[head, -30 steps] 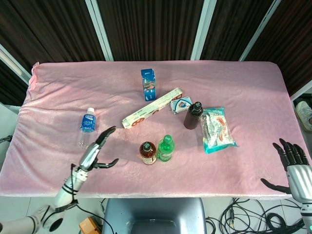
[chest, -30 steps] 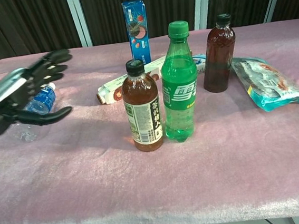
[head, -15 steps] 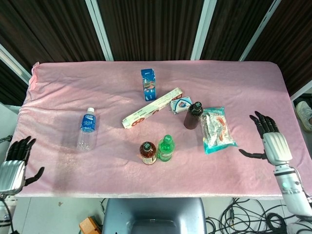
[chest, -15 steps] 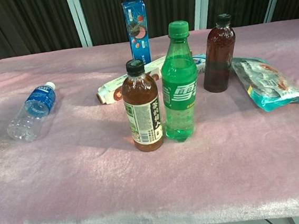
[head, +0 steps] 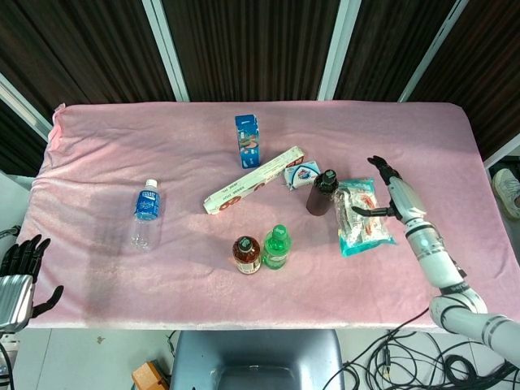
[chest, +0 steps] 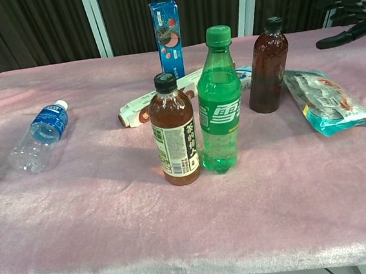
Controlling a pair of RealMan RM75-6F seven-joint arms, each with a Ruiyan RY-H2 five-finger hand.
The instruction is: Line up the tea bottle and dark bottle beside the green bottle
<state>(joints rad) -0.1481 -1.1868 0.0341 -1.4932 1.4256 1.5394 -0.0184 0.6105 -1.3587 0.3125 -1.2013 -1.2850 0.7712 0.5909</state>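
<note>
The green bottle [head: 276, 248] [chest: 219, 100] stands upright near the table's front. The tea bottle [head: 246, 254] [chest: 173, 130] stands upright right beside it on its left. The dark bottle [head: 322, 192] [chest: 267, 65] stands upright further back and to the right, apart from both. My right hand [head: 390, 192] [chest: 352, 16] hovers open over the snack bag, right of the dark bottle, fingers spread and touching nothing. My left hand [head: 18, 274] is open off the table's front left edge, holding nothing.
A clear water bottle [head: 144, 213] [chest: 38, 137] lies on the left. A blue carton [head: 248, 140] [chest: 167, 37] stands at the back, with a long box [head: 253, 180] and a small packet [head: 302, 174] near the dark bottle. A teal snack bag [head: 361, 217] [chest: 331, 102] lies right of it.
My right hand has moved from the table's right edge inward and back toward the dark bottle, over the snack bag. My left hand withdrew off the front left edge. The bottles have not moved.
</note>
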